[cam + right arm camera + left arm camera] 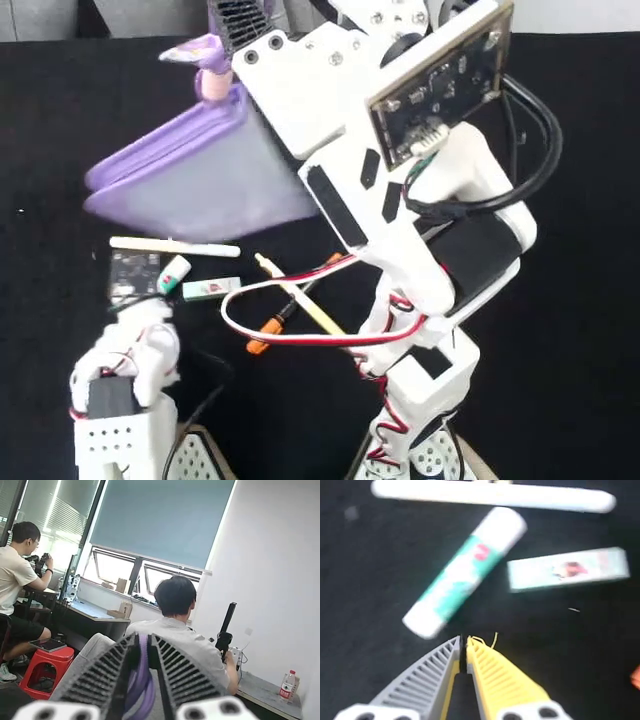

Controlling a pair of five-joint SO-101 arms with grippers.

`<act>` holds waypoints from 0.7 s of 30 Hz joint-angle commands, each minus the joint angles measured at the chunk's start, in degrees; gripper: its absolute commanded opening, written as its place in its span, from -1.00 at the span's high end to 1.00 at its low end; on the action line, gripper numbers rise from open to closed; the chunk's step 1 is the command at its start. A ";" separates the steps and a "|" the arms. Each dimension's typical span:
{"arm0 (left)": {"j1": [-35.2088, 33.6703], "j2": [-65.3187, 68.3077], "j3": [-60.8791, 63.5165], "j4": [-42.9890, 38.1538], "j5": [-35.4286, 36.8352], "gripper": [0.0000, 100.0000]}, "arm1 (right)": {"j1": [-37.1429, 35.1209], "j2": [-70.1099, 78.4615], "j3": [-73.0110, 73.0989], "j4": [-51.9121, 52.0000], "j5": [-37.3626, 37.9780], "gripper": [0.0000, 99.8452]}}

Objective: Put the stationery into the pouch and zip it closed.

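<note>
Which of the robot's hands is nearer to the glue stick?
Left. The left hand sits just short of the glue stick, not touching it; the right hand is held high, clamped on the purple pouch.

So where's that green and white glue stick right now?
High view: the glue stick lies on the table, left side, near the white pen and beside the small box.
</note>
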 commanded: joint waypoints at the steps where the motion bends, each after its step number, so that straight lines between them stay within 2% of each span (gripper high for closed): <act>1: 6.46 -0.35 1.19 0.35 0.26 0.94 | 1.32 -2.33 0.57 0.00 0.70 0.98; 9: 20.79 -0.35 1.19 0.35 0.26 0.94 | 10.20 -2.33 2.86 -0.35 0.70 0.98; 15: 26.68 -0.35 1.19 0.35 0.26 0.94 | 17.23 -2.33 2.86 -0.09 0.62 0.98; 21: 31.25 -0.35 1.19 0.35 0.35 0.94 | 19.69 -2.24 4.88 2.11 0.44 0.98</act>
